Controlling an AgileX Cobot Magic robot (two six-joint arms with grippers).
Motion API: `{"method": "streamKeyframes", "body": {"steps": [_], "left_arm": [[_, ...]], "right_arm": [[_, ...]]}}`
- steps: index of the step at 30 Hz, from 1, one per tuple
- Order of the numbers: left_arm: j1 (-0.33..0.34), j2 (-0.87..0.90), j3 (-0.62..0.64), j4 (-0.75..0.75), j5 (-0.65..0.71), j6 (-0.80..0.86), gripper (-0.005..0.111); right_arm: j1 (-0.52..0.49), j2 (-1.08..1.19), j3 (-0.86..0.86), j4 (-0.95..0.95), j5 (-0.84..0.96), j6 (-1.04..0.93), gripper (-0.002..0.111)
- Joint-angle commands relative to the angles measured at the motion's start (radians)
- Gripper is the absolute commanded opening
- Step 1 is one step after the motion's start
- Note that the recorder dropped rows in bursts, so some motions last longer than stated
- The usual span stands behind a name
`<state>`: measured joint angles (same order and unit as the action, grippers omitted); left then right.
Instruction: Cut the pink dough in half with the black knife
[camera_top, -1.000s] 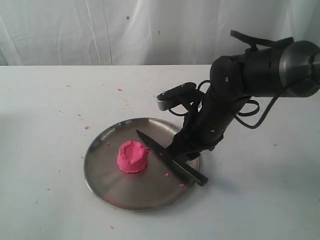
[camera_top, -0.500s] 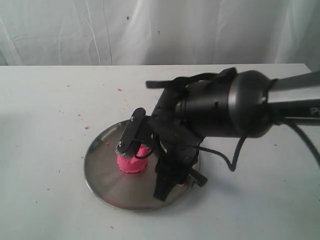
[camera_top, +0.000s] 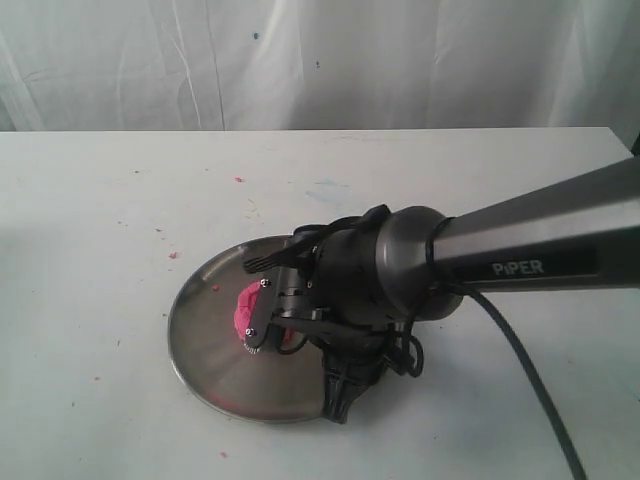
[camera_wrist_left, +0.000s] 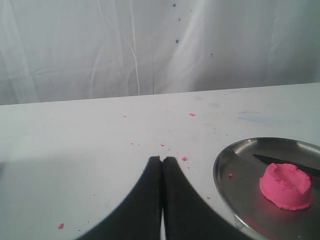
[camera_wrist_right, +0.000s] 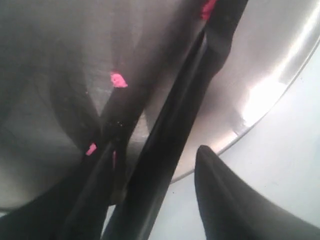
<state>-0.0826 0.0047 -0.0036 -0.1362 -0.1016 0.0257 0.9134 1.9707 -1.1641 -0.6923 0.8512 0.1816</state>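
The pink dough (camera_wrist_left: 286, 186) is one round dented lump on the steel plate (camera_wrist_left: 223, 170); from outside only its left edge (camera_top: 245, 312) shows past my right arm. The black knife (camera_wrist_right: 172, 145) lies across the plate's rim, its blade tip (camera_wrist_left: 272, 161) just behind the dough. My right gripper (camera_wrist_right: 155, 147) is low over the knife handle and open. One finger (camera_wrist_right: 222, 195) stands apart from the handle, over the table. In the exterior view the knife is hidden under that gripper (camera_top: 338, 396). My left gripper (camera_wrist_left: 161, 161) is shut and empty, left of the plate.
Tiny pink crumbs (camera_wrist_left: 184, 158) dot the white table (camera_top: 100, 220) and the plate (camera_top: 200, 330). A white curtain (camera_top: 300, 60) hangs behind the table. The right arm's grey link (camera_top: 540, 250) stretches over the table's right side.
My right arm has swung down and forward over the plate's right rim, and it now covers the knife and most of the dough. The dough and plate have not moved.
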Motion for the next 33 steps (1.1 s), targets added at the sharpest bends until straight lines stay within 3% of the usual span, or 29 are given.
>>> {"method": "streamKeyframes", "body": {"steps": [1,5,24,33], "left_arm": [[0.0,-0.005,0.004,-0.007,-0.003,0.0,0.0],[0.0,-0.005,0.004,-0.007,-0.003,0.0,0.0],[0.0,-0.005,0.004,-0.007,-0.003,0.0,0.0],[0.0,-0.005,0.004,-0.007,-0.003,0.0,0.0]], "right_arm": [[0.003,0.027,-0.003,-0.061,0.017,0.052,0.047],[0.003,0.054,-0.003,-0.073,0.024,0.059,0.047],[0.003,0.055,-0.003,-0.162,0.033,0.275,0.011],[0.003,0.016,-0.003,-0.22,0.041,0.356,0.009]]}}
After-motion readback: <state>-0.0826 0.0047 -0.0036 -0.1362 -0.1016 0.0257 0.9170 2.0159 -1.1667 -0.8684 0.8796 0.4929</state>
